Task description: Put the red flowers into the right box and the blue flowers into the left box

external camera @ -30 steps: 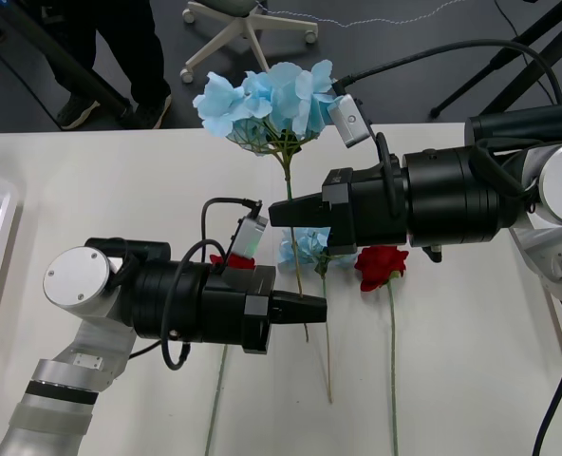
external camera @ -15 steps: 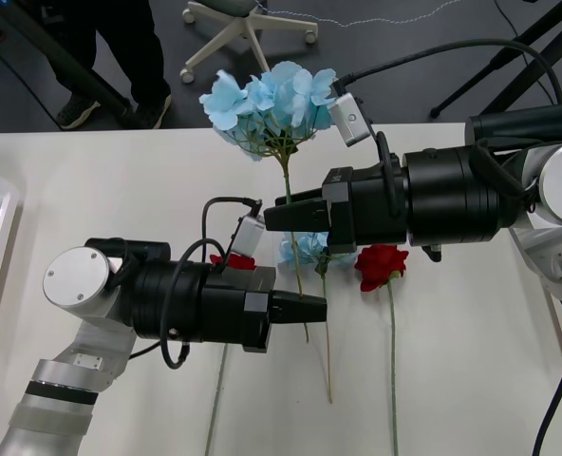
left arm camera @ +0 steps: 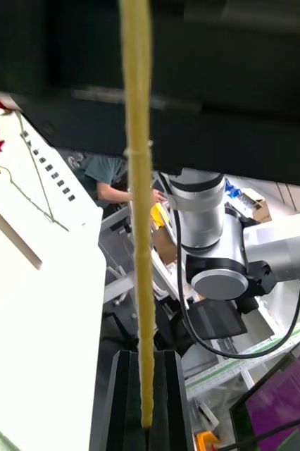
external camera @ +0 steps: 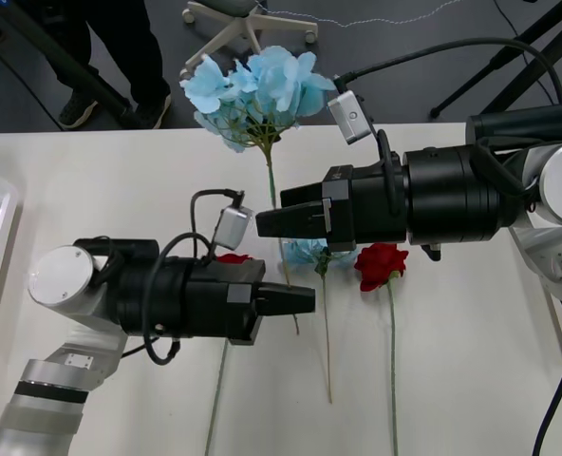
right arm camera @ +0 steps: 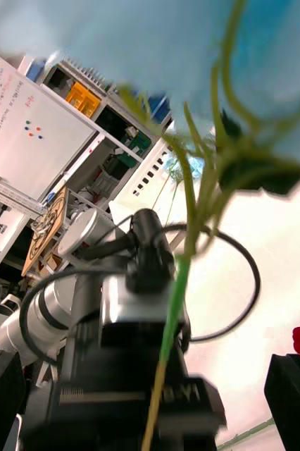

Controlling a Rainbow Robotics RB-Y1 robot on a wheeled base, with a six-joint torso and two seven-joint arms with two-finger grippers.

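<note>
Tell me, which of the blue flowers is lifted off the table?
The big blue flower, held by its stem in the left gripper. The smaller blue flower lies flat on the table.

No text could be read with certainty: the whiteboard (right arm camera: 23, 134) in the room behind carried handwritten lines and a few coloured dots that were too small to make out, and the pale lettering on the black housing (right arm camera: 122, 412) was too blurred to read.

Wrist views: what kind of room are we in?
Probably a robotics lab or workshop: a whiteboard, shelving with storage bins, and a monitor off past the white table.
</note>
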